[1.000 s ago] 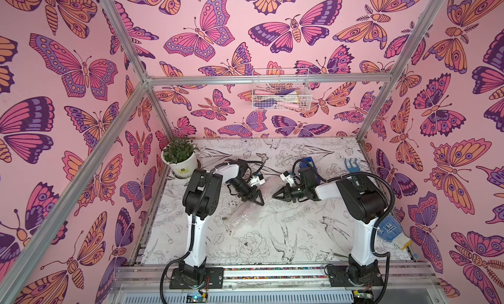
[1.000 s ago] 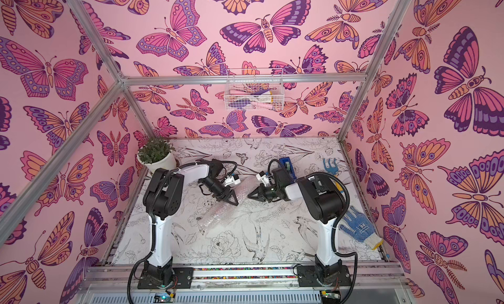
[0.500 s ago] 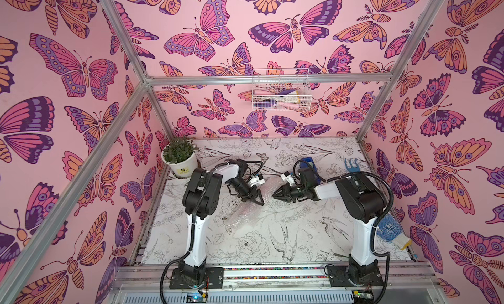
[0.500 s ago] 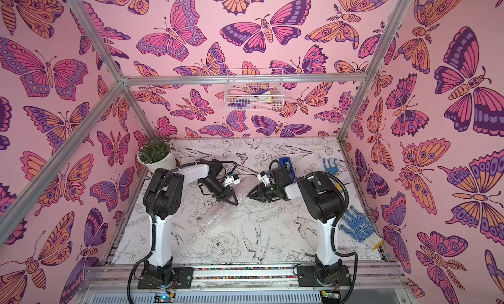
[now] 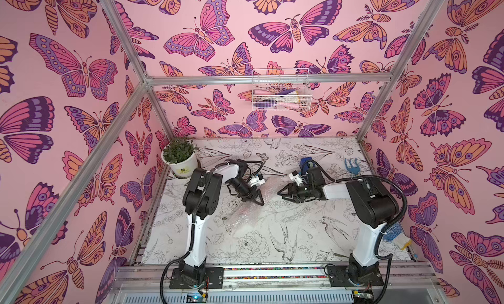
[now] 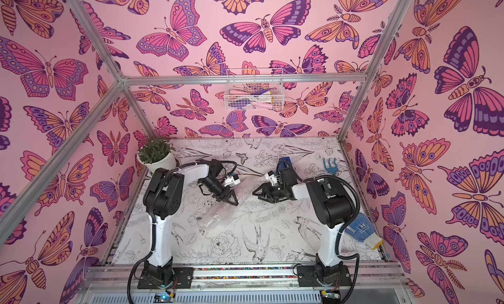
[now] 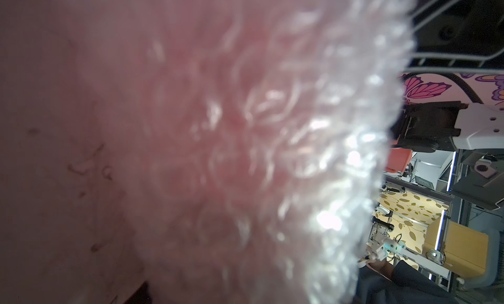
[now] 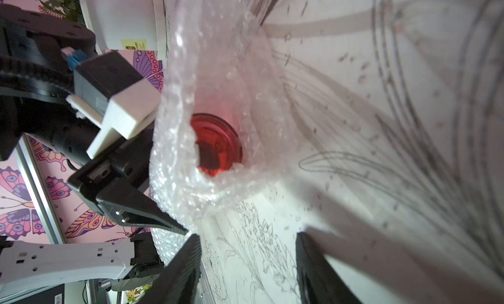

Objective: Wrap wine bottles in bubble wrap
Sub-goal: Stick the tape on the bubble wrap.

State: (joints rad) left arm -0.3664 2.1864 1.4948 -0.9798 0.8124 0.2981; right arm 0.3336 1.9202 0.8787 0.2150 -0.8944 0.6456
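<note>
The bubble wrap [image 5: 242,217] [image 6: 218,217] lies rolled and crumpled on the table between the arms. In the right wrist view it forms a tube [image 8: 207,70], and the red base of the wine bottle [image 8: 218,144] shows inside its open end. In both top views the bottle is hidden. My left gripper [image 5: 259,202] [image 6: 234,202] [image 8: 163,220] is shut on the side of the wrap, which fills the left wrist view [image 7: 300,152] and hides the jaws. My right gripper [image 5: 281,194] [image 8: 248,235] stands open just short of the tube's end, with nothing between its fingers.
A potted plant [image 5: 180,159] stands at the back left. A blue tape dispenser [image 5: 306,163] sits behind the right wrist, with a blue garden fork [image 5: 353,166] further right. A blue and white glove [image 5: 395,234] lies by the right edge. A wire basket [image 5: 281,93] hangs on the back wall.
My right gripper's jaws have gone from shut to open. The left arm and the wrapped bottle have stayed put.
</note>
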